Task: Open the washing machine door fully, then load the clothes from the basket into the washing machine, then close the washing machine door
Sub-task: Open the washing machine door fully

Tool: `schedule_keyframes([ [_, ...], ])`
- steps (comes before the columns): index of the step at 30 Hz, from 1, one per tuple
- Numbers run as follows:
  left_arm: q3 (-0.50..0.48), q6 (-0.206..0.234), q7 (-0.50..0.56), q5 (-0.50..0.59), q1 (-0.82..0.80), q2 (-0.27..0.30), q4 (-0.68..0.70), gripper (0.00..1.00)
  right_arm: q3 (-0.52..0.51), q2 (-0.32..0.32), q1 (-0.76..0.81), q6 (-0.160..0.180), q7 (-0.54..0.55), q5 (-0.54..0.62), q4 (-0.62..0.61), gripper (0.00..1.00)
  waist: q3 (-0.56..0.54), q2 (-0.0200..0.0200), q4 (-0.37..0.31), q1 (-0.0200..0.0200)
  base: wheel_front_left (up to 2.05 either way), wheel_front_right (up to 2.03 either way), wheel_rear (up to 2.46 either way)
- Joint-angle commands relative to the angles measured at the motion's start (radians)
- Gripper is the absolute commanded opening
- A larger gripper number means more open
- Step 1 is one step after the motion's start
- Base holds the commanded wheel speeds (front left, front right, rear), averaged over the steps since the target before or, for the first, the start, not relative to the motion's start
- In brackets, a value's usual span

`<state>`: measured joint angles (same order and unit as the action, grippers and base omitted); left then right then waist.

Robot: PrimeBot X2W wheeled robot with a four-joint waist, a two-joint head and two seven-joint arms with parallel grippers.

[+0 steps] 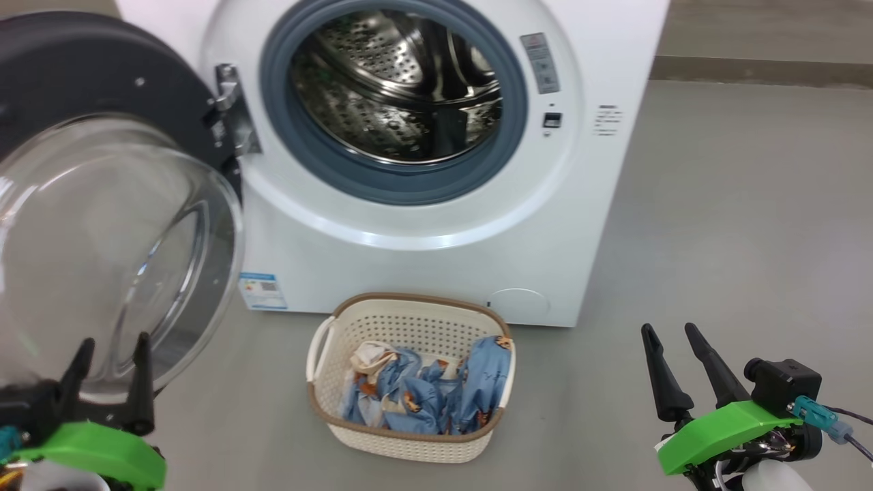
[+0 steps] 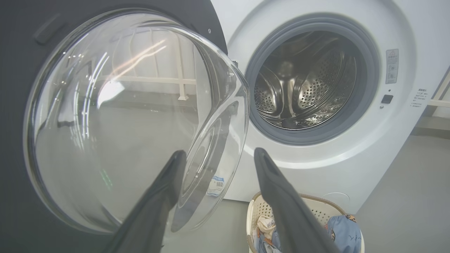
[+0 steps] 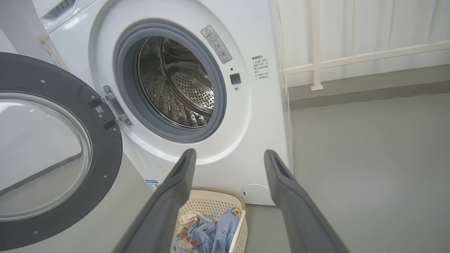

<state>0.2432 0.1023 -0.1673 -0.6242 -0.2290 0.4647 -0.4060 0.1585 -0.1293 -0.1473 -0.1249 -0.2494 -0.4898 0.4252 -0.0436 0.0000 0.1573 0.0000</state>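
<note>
Since the round black-rimmed glass door (image 1: 116, 232) hangs wide at frame left, we hold left gripper (image 1: 114, 341) and right gripper (image 1: 668, 329) spread, empty, flanking the cream perforated basket (image 1: 409, 298) of blue bear-print clothes (image 1: 423, 392).

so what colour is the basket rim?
Brown, woven-look, on the cream basket; clearest in the head view.

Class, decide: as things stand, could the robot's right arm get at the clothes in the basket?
Probably yes. The right tool is open and empty, the clothes lie uncovered in the basket, and only bare floor lies between them.
</note>
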Motion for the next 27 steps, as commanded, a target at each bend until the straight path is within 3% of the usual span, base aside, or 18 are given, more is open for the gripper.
schedule_keyframes([
  [1,-0.048,0.026,-0.001,-0.008,0.004,0.032,0.079,1.00,0.026,-0.015,-0.013,-0.006,-0.012,0.016,-0.029,1.00,-0.011,0.0000,-0.047,0.0000,0.00,0.00,0.00],
  [5,-0.056,0.072,0.004,-0.012,0.073,0.022,0.189,1.00,0.035,-0.022,-0.019,-0.006,-0.012,0.017,-0.034,1.00,-0.014,0.0000,-0.090,0.0000,0.00,0.00,0.00],
  [13,-0.051,0.122,-0.004,-0.009,0.162,0.002,0.313,1.00,0.047,-0.044,-0.039,-0.006,-0.008,0.021,-0.041,1.00,-0.017,0.0000,-0.163,0.0000,0.00,0.00,0.00],
  [27,-0.042,0.109,-0.062,-0.016,0.217,-0.043,0.333,1.00,0.032,-0.088,-0.041,-0.006,0.031,0.041,-0.093,1.00,-0.019,0.0000,-0.223,0.0000,0.00,0.00,0.00],
])
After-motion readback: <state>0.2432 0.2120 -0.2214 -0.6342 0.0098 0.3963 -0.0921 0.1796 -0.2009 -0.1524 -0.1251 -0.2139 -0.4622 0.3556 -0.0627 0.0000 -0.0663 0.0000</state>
